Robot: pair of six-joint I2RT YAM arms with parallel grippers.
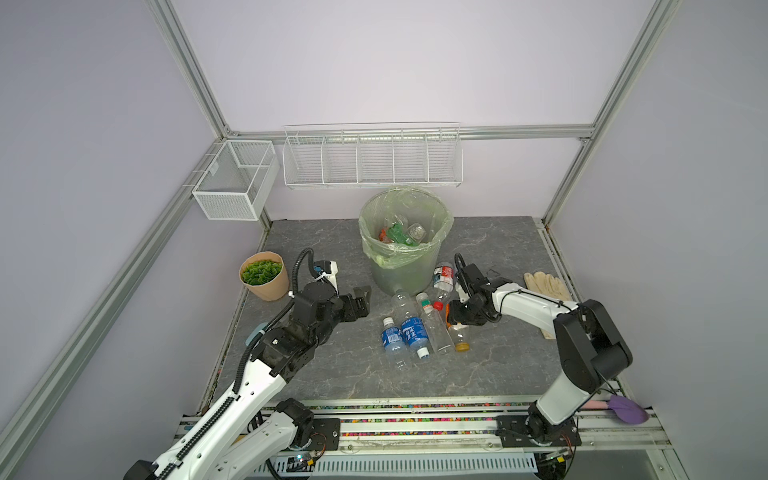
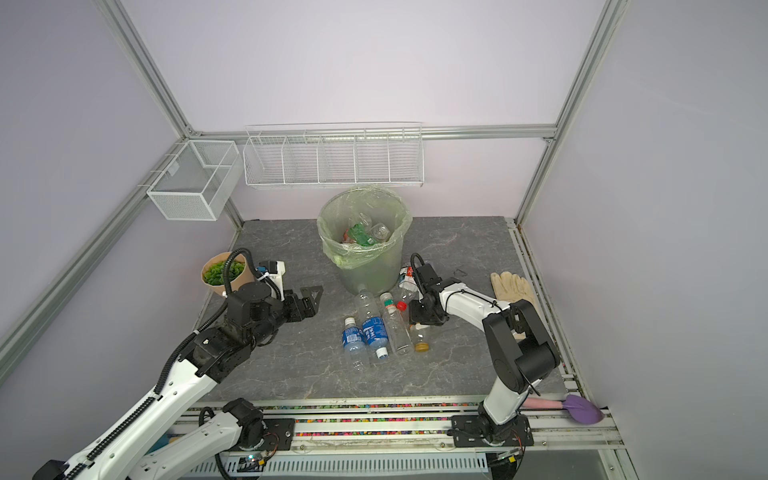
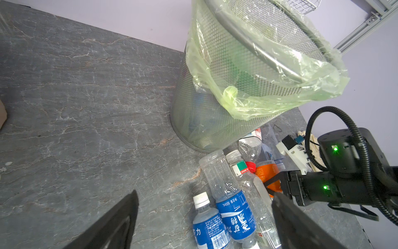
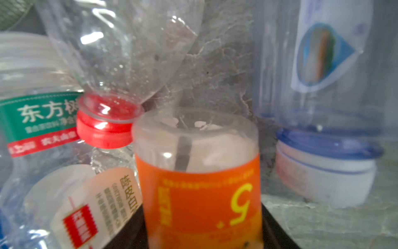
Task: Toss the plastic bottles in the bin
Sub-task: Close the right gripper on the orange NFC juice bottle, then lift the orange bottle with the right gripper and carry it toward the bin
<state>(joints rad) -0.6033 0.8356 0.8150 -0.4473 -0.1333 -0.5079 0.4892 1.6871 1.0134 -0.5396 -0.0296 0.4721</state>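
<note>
Orange-label bottle (image 4: 198, 194) between right gripper (image 1: 455, 318) jaws, grip unclear; left gripper (image 1: 360, 300) spread wide. Bin (image 1: 399, 274), centre frame, holds a green bottle (image 1: 397, 232) and clear ones. Loose bottle (image 4: 32, 71) label reads "东方树".

The table (image 1: 332, 374) is showing a matt grey, stone-veined top. The bin (image 3: 204, 120) is reading as fine metal mesh, and its bag (image 3: 280, 86) is gleaming as thin, crinkled pale green plastic film. The bottles (image 1: 411, 328) are glinting as clear glossy plastic, and the orange-labelled bottle (image 4: 200, 194) is wearing a smooth printed sleeve. The baskets (image 1: 372, 160) on the far wall are looking like white coated wire, the frame (image 1: 195, 70) like brushed metal. The plant pot (image 1: 270, 286) is appearing matt and papery, the gloves (image 1: 544, 284) soft pale cloth. The left fingers (image 3: 116, 222) are looking matt black.
</note>
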